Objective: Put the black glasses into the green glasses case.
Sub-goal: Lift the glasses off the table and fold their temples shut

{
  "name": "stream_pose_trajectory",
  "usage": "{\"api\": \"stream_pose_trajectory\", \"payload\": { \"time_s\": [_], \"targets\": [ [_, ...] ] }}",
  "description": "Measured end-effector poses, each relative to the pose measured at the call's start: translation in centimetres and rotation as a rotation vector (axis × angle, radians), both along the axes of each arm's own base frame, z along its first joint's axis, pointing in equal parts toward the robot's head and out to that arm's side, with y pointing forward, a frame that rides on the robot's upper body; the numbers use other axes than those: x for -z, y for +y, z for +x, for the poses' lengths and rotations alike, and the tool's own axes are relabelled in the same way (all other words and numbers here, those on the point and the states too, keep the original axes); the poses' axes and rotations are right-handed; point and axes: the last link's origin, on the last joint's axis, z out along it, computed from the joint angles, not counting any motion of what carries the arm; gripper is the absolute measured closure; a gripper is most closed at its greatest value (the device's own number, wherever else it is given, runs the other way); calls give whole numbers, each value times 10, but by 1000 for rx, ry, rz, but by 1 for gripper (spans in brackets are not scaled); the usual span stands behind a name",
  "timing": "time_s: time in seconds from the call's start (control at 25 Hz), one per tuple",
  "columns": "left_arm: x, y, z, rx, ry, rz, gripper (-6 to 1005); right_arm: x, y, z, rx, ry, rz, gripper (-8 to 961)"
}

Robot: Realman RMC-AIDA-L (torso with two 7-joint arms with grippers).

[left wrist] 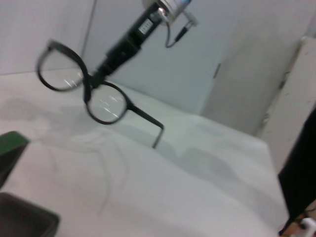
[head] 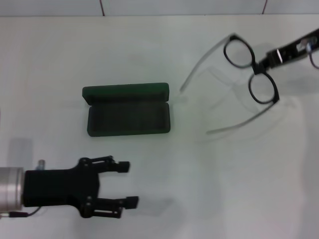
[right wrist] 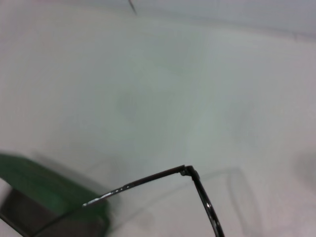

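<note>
1. Glasses (head: 251,69) hang in the air at the far right of the tabletop (head: 209,189), lifted clear of it, with both temple arms spread out toward the case side.
2. Right hand (head: 259,64) is pinched shut on the glasses at the bridge; the arm reaches in from the right edge of the head view.
3. Case (head: 128,110) lies open near the middle of the tabletop, lid standing up along its far side, dark lining facing up. It is well apart from the glasses, with bare tabletop between them.
4. Left hand (head: 127,184) sits low at the near left, fingers spread open and holding nothing, just nearer the robot than the case and not touching it.
5. In the left wrist view the glasses (left wrist: 84,89) show lenses and one temple arm above their shadow; whether that temple tip touches the tabletop is hard to tell there.
6. A far edge meets a pale wall with tile lines (head: 101,7).
</note>
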Motion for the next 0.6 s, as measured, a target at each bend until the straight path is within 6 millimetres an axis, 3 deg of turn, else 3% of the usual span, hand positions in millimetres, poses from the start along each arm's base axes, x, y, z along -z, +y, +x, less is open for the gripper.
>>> {"api": "stream_pose_trajectory", "payload": {
  "time_s": [0.32,0.48,0.6],
  "targets": [
    [18,10,19,-11,-72,-67,145,-15,-6,0,-134,294,79,914],
    [26,23,29,-49,-122,-55,150,-5,-10,-2,-156,372,81,915],
    [31,30,34,-53,-131,-42,211,6,-14,-4,-165,441,76,915]
  ]
}}
